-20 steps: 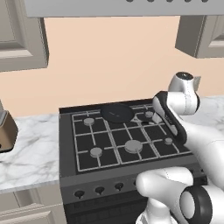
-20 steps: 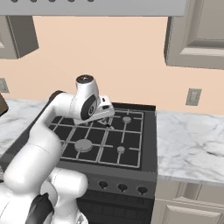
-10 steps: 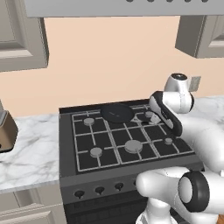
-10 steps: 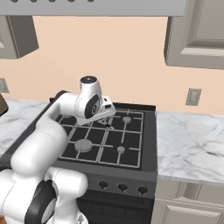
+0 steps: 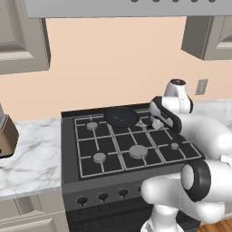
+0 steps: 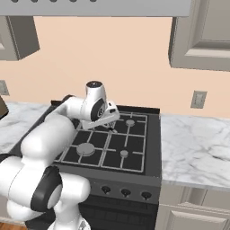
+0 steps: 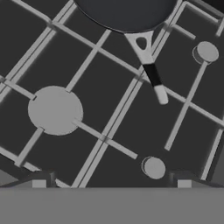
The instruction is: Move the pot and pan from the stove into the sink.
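- Marble counter [image 5: 31, 158] flanks the stove [image 5: 127, 145]; the pan [image 5: 121, 117] sits on its far grate, gripper [image 5: 156, 123] just right of it.
- Right base view: gripper [image 6: 110, 128] over the grates.
- Hand view: fingers [image 7: 39, 181] spread, released; pan [image 7: 127, 13] handle points toward them.

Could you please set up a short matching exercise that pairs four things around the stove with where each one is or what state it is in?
Things:
1. pan
2. gripper
3. front knobs
4. brown appliance

Places or states:
A. on the marble counter, left of the stove
B. open, above the grates, holding nothing
C. in a row along the stove's front edge
D. on a rear burner, handle toward the right in the left base view

Pairs: 1-D, 2-B, 3-C, 4-A
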Tool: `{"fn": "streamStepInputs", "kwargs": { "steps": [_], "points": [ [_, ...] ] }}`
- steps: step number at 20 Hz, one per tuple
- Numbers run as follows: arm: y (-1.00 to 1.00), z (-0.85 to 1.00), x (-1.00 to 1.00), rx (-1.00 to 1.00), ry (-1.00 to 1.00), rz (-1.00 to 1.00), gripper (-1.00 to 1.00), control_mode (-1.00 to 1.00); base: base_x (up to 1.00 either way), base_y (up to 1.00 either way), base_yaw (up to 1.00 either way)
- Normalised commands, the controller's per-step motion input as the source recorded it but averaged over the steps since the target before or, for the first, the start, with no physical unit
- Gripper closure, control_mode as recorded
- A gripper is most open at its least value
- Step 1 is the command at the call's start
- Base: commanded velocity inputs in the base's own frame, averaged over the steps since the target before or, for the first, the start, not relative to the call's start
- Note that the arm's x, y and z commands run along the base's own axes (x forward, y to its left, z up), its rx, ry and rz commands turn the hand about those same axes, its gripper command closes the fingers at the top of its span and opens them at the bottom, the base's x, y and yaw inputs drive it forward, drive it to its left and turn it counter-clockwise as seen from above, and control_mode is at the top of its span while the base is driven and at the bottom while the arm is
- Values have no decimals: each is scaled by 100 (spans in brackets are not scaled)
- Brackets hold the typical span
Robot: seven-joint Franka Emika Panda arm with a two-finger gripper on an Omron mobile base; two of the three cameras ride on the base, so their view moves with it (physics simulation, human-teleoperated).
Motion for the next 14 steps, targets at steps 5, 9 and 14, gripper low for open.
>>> {"fn": "streamStepInputs", "kwargs": {
  "steps": [5,9,14],
  "points": [
    [0,-29,44,0,4,3,-100,-100,0,0,0],
    [0,-33,48,0,5,4,-100,-100,0,0,0],
    [0,-34,46,0,3,3,-100,-100,0,0,0]
  ]
}}
